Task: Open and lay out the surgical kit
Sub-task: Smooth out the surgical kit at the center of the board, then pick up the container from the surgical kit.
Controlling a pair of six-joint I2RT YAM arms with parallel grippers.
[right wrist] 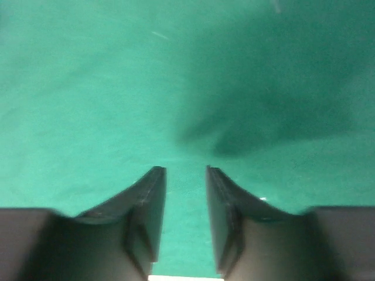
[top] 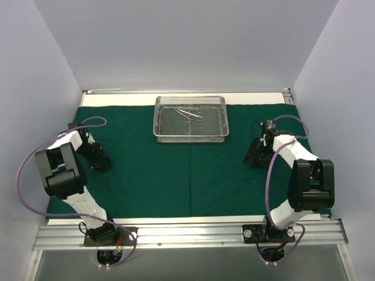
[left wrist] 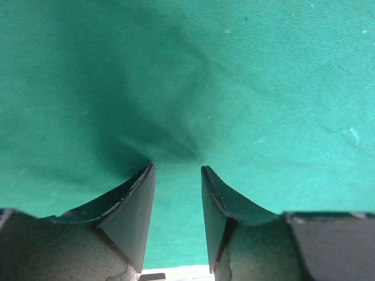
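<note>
Two arms, same build. Left arm (top: 64, 172), lower left of frame: white link shells, chunky black joint housings. Right arm (top: 304, 184), lower right: same. A purple cable (top: 18, 181) loops along each. Black base plates (top: 266, 233) at the bottom edge. Left gripper (left wrist: 177, 170) and right gripper (right wrist: 186, 170): dark curved wedge fingers (left wrist: 132, 205), pale scuffed edges on the left pair.

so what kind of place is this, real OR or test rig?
Likely a lab test cell, not an OR: white panel walls on three sides, arms mounted on an aluminium rail, a mesh tray on a green drape.
</note>
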